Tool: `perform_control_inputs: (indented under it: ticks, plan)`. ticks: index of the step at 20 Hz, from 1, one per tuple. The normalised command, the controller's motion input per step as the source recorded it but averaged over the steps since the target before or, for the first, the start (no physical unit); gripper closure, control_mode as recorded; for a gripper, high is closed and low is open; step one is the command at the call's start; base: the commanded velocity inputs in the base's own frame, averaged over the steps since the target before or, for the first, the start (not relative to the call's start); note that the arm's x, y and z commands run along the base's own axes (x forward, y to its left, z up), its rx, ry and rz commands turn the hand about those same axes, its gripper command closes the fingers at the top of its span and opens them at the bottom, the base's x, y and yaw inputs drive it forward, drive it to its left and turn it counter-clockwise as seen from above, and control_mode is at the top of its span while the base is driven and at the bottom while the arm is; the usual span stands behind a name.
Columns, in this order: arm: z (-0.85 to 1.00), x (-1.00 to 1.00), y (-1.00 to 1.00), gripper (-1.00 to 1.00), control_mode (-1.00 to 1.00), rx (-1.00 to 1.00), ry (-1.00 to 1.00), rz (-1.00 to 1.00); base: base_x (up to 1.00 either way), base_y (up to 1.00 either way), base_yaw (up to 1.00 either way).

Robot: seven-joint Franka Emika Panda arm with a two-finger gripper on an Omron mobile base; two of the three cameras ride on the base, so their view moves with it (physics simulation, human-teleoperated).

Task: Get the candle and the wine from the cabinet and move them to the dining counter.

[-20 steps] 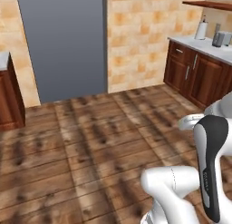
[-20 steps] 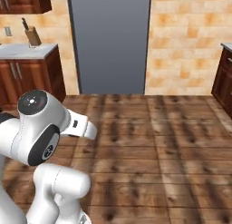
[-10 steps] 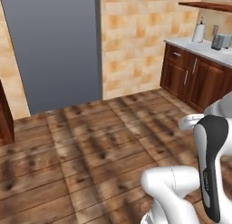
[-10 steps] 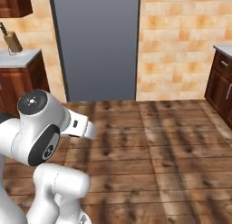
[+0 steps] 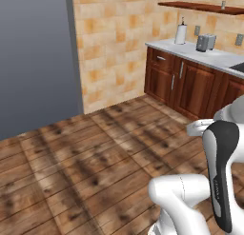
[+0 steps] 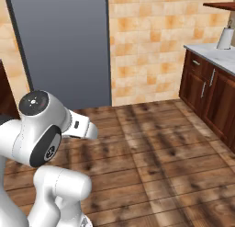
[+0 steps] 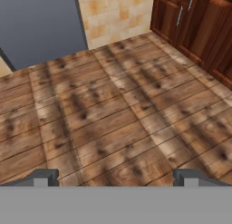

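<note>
The cabinet (image 5: 205, 7), a reddish-brown wall shelf, runs along the top right of the left base view, and its end (image 6: 222, 5) shows in the right base view. A tiny pale thing stands on it, likely the candle (image 5: 222, 4). The wine and the dining counter are out of view. In the hand view my gripper (image 7: 115, 178) is open with nothing between its fingertips (image 7: 43, 177). It hangs over bare wooden floor, far from the shelf.
Below the shelf a marble worktop (image 5: 217, 58) on wooden base cabinets (image 5: 190, 84) carries a white paper roll (image 5: 180, 34) and a toaster (image 5: 205, 41). A tall grey panel (image 5: 33, 58) and a tiled wall stand ahead. Open plank floor (image 6: 156, 152) lies between.
The whole scene has slid left in both base views, so the base has turned right. The worktop and shelf have come further into view. The gripper stays open.
</note>
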Motion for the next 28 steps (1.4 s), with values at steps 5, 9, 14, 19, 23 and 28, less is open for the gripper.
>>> perform_control_inputs:
  ticks: [5,9,14,19,23,28]
  plan:
    - [0.00,0.00,0.00,-1.00,1.00,0.00,0.00,0.00,0.54,0.20,-0.46]
    - [0.00,0.00,0.00,-1.00,1.00,0.00,0.00,0.00,0.59,0.26,-0.44]
    - [0.00,0.00,0.00,-1.00,1.00,0.00,0.00,0.00,0.63,0.27,-0.39]
    - [0.00,0.00,0.00,-1.00,1.00,0.00,0.00,0.00,0.72,0.25,-0.27]
    - [0.00,0.00,0.00,-1.00,1.00,0.00,0.00,0.00,0.73,0.23,-0.25]
    - [0.00,0.00,0.00,-1.00,1.00,0.00,0.00,0.00,0.68,0.20,-0.28]
